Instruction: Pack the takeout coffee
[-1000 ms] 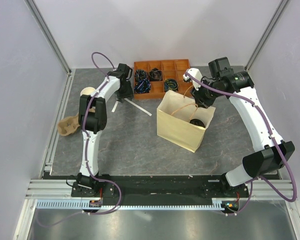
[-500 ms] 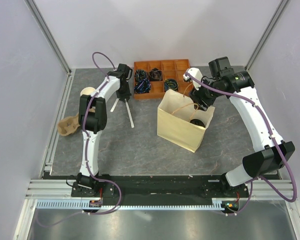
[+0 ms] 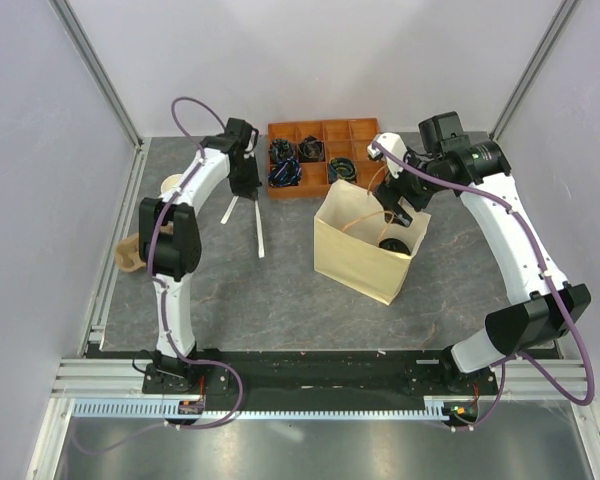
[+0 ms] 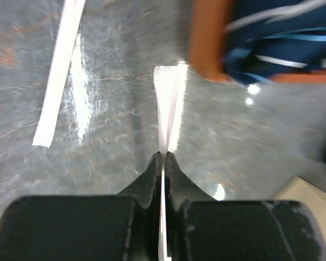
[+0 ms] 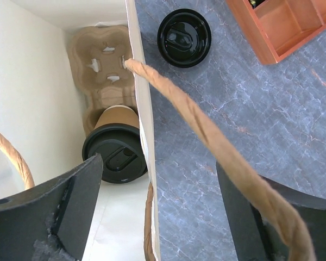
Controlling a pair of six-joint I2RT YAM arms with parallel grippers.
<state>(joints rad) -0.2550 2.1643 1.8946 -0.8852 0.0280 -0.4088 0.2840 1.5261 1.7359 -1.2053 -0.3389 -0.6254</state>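
Tabletop (image 3: 280, 285), left claw (image 4: 163, 155) pinching strip (image 4: 169, 103), right claw (image 5: 157, 164) wide

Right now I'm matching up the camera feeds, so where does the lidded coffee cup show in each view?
Top external: the lidded coffee cup is right of centre, inside the paper bag; only its black lid shows.
Left wrist: not in it.
Right wrist: lidded coffee cup at lower left, inside the paper bag.
Shared landmark: the orange tray, at top centre overhead and in the upper right of both wrist views.
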